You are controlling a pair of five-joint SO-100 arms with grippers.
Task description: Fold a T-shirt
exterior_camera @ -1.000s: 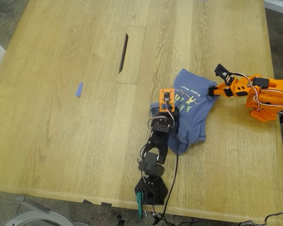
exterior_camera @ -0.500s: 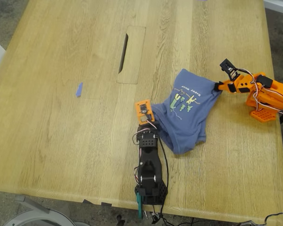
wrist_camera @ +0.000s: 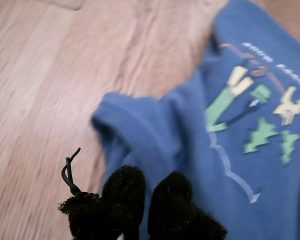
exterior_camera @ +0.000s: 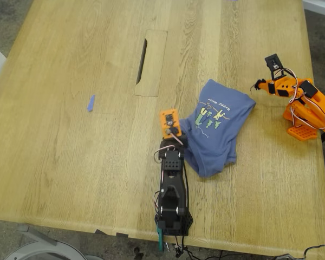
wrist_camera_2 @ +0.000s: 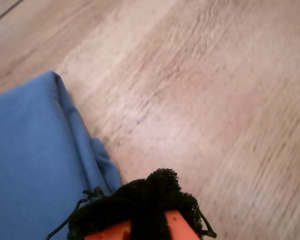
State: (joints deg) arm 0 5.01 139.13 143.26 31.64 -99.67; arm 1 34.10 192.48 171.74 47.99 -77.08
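T-shirt (exterior_camera: 216,127) cloth is seen crumpled on the wooden table (exterior_camera: 70,151), just beside the rectangular cutout panel (exterior_camera: 150,62) and well apart from the small blue scrap (exterior_camera: 90,103). My first gripper (wrist_camera: 147,192) is seen with its padded tips nearly together on the shirt's edge. My second gripper (wrist_camera_2: 155,200) sits clear of the fabric; whether it is parted cannot be told.

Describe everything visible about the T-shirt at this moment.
The T-shirt is slate-blue soft cloth, lying bunched and partly folded on the wooden table, chest print of green and yellow figures with pale text facing up. My first gripper sits at its near edge; whether it pinches cloth is unclear. My second gripper is beside it, apart.
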